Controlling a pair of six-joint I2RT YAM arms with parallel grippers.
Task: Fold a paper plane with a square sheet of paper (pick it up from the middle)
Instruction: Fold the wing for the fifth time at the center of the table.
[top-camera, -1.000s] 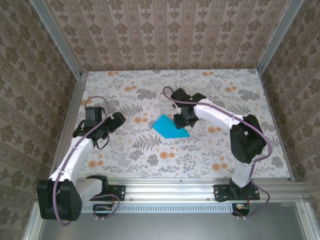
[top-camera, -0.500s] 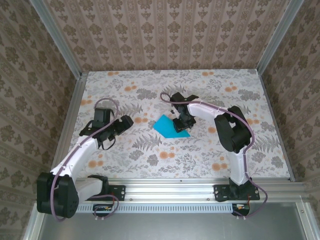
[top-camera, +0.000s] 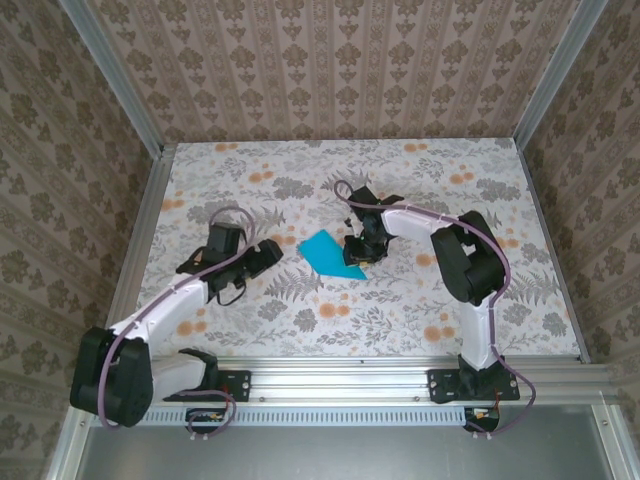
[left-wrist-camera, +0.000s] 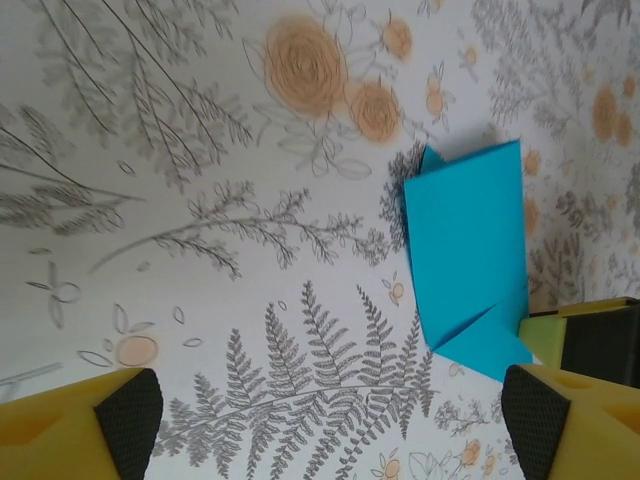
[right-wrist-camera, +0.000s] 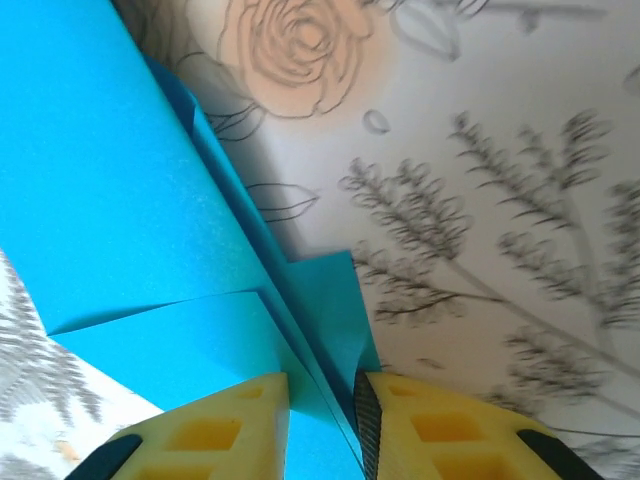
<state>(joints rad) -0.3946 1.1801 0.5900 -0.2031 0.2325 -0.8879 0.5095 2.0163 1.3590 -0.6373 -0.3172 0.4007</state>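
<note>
The square sheet of paper (top-camera: 325, 252), bright cyan-blue and folded into a smaller creased shape, lies at mid-table. My right gripper (top-camera: 357, 250) is at its right edge. In the right wrist view the paper (right-wrist-camera: 130, 180) has a raised crease running down between the yellow fingers, and the right gripper (right-wrist-camera: 322, 400) is closing on that fold. My left gripper (top-camera: 268, 252) hovers just left of the paper, open and holding nothing. The left wrist view has the paper (left-wrist-camera: 465, 250) ahead to the right, beyond the wide-open left gripper (left-wrist-camera: 332, 415).
The floral tabletop (top-camera: 400, 310) has bare room in front of and behind the paper. Aluminium rails and patterned walls (top-camera: 330, 70) bound it at the back and sides. A yellow finger of the right gripper (left-wrist-camera: 590, 335) shows beside the paper in the left wrist view.
My left arm has swung right toward the paper, jaws staying open. The right gripper has narrowed onto the paper's fold and nudged the paper slightly left.
</note>
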